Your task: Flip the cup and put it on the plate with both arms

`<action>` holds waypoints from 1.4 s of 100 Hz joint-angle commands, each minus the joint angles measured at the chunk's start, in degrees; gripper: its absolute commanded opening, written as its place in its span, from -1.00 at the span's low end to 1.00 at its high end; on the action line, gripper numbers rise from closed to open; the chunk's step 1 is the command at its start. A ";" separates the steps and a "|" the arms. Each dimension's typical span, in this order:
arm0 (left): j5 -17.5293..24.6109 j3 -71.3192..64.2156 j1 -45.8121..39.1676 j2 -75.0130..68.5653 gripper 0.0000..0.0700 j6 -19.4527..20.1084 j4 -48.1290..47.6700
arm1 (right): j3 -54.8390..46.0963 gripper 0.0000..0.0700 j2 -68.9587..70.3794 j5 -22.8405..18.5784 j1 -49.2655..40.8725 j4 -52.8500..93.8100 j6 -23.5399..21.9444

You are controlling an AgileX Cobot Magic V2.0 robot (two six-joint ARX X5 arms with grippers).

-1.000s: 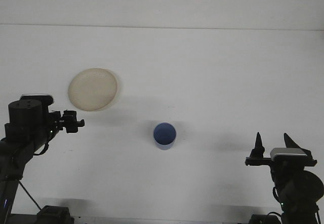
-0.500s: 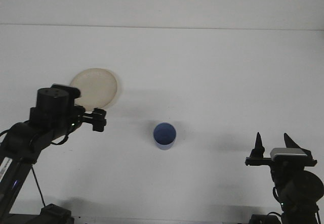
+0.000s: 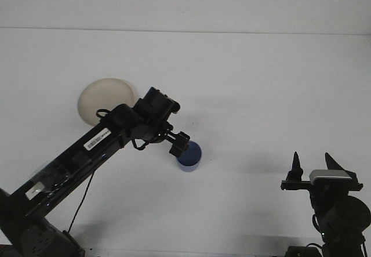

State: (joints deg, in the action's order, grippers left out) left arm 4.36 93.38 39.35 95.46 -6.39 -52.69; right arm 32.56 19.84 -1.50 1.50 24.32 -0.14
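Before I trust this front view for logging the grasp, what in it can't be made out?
- Left gripper: too small and dark against the blue cup to tell its opening or whether it touches the cup.
- Cup's left rim: covered by that gripper.
- Plate: right and lower edge hidden behind the left arm.
- Right gripper: only its fingers and top show; the arm is cut off at the bottom edge.

A: Cup [image 3: 190, 158] near table [image 3: 261, 83] centre; plate [image 3: 99, 99] at its 10 o'clock, well apart, further back.

B: Left gripper [image 3: 179, 144] at cup's 10 o'clock rim, arm crossing plate's near edge; right gripper [image 3: 312, 165] at cup's 3 o'clock, well apart.
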 commanded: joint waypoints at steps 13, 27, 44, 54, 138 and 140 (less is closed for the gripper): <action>-0.04 2.62 3.13 5.90 0.55 1.40 -0.39 | 0.74 0.52 0.09 0.02 -0.02 -0.66 0.59; -0.07 2.62 3.37 8.74 0.55 1.42 -0.11 | 0.74 0.52 0.09 0.02 -0.02 -0.66 0.59; -0.07 2.62 2.95 11.93 0.55 1.42 0.48 | 0.74 0.52 0.09 0.02 -0.02 -0.63 0.59; -0.04 2.62 2.82 13.70 0.55 1.46 0.33 | 0.74 0.52 0.09 0.00 -0.02 -0.63 0.59; -0.11 7.30 -2.40 11.76 -0.99 4.31 -5.49 | 0.74 0.52 0.09 0.02 -0.02 -0.35 0.59; -0.22 7.89 -2.93 11.52 -0.99 4.39 -5.92 | 0.74 0.52 0.07 0.02 -0.02 -0.35 0.59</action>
State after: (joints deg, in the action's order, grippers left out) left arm 4.43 98.02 37.63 108.68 -2.83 -57.58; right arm 32.56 19.84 -1.50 1.50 24.51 -0.14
